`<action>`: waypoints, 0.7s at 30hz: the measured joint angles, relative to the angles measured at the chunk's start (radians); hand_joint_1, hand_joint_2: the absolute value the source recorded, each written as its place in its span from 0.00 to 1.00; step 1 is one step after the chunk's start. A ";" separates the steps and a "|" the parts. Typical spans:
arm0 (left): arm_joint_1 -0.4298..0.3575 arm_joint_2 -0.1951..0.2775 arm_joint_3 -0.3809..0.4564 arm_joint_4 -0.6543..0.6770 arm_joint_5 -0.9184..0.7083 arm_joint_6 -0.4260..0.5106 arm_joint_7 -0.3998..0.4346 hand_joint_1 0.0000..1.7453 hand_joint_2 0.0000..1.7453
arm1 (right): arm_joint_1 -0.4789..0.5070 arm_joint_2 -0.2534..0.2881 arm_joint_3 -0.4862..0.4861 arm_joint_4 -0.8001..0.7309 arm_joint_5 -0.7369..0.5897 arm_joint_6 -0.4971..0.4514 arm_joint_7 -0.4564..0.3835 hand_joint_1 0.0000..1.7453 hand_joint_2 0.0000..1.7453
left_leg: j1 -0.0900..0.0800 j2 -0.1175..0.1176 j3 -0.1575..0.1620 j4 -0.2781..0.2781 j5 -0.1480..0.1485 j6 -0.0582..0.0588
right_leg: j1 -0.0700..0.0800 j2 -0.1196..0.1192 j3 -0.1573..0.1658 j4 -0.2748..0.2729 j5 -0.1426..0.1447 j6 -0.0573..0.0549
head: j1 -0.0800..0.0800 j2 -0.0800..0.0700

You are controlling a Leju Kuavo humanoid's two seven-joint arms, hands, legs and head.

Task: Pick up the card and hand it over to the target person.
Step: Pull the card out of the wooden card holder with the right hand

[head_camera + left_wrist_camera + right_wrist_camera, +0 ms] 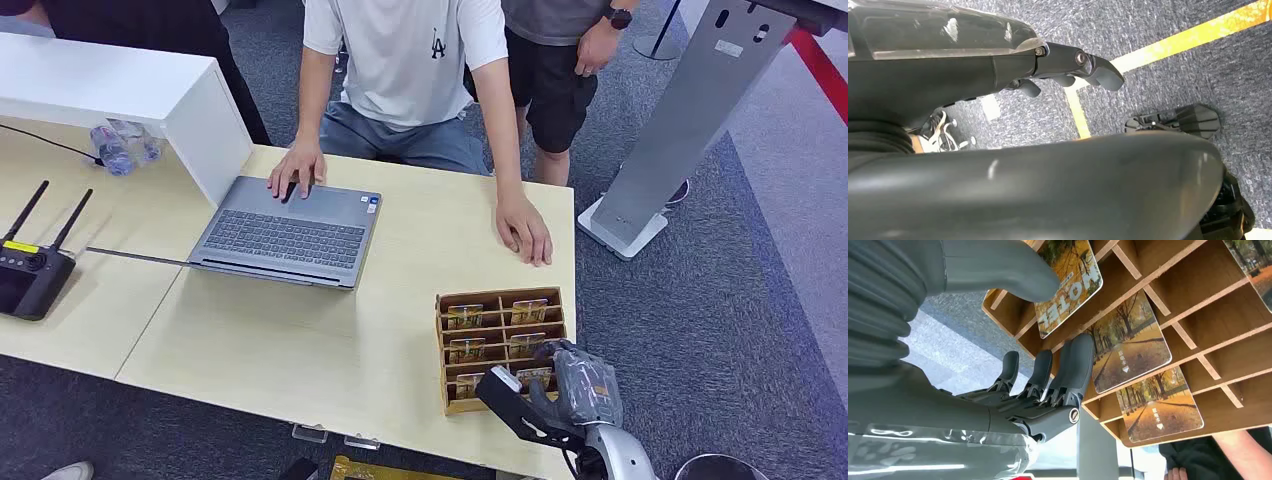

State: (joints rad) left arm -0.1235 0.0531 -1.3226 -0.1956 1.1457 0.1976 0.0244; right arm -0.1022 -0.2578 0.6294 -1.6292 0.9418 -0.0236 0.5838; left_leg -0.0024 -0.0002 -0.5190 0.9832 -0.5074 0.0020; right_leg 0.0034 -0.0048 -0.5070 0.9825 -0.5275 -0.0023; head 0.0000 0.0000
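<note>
The right hand (572, 385) is at the card rack (445, 345), fingers (1075, 367) apart around a card (1068, 285), not clamped. Next, I think, it must pinch this card and lift it.

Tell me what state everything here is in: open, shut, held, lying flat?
Laptop: open, a person's hand on it.
Card rack: on the table, cards standing in several slots.
Nearest card: in its slot, between the right hand's thumb and fingers; a firm grip cannot be told.
Right hand: at the rack's near edge.
Left hand: hanging over the floor, holding nothing.
Bottles: standing upright.
</note>
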 joint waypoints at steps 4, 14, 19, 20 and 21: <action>0.000 0.000 0.000 0.000 0.000 0.000 -0.001 0.00 0.00 | 0.002 -0.004 0.002 -0.022 0.007 0.001 0.003 0.46 1.00 | 0.000 0.000 0.000 0.000 -0.001 0.000 | 0.000 0.000 0.000 0.001 -0.001 0.000 | 0.000 0.000; 0.000 0.000 0.001 0.000 0.001 0.000 -0.001 0.00 0.00 | 0.004 -0.006 0.005 -0.031 0.010 0.007 0.008 0.42 1.00 | 0.000 0.000 0.000 0.000 0.000 0.000 | 0.000 0.000 0.000 0.000 -0.001 0.000 | 0.000 0.000; 0.001 -0.002 0.003 0.000 0.003 -0.001 0.002 0.00 0.00 | 0.004 -0.004 0.010 -0.035 0.009 0.014 0.011 0.43 1.00 | 0.000 0.000 0.000 0.000 0.000 0.000 | 0.000 0.000 0.000 0.000 -0.001 0.000 | 0.000 0.000; 0.001 -0.002 0.004 0.000 0.004 -0.001 0.003 0.00 0.00 | 0.003 -0.003 0.011 -0.035 0.009 0.014 0.011 0.43 1.00 | 0.000 0.000 0.000 0.000 0.000 0.000 | 0.000 0.000 0.000 0.000 -0.001 0.000 | 0.000 0.000; 0.001 -0.003 0.005 0.001 0.004 -0.001 0.004 0.00 0.00 | 0.002 -0.003 0.013 -0.035 0.009 0.014 0.011 0.43 1.00 | 0.000 0.000 0.000 0.000 -0.001 0.000 | 0.000 0.000 0.000 0.000 -0.001 0.000 | 0.000 0.000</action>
State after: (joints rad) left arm -0.1228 0.0506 -1.3181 -0.1950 1.1501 0.1966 0.0281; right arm -0.1007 -0.2608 0.6426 -1.6643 0.9511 -0.0093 0.5950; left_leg -0.0027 -0.0005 -0.5189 0.9833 -0.5079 0.0022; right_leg 0.0032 -0.0050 -0.5070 0.9828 -0.5282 -0.0024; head 0.0000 0.0000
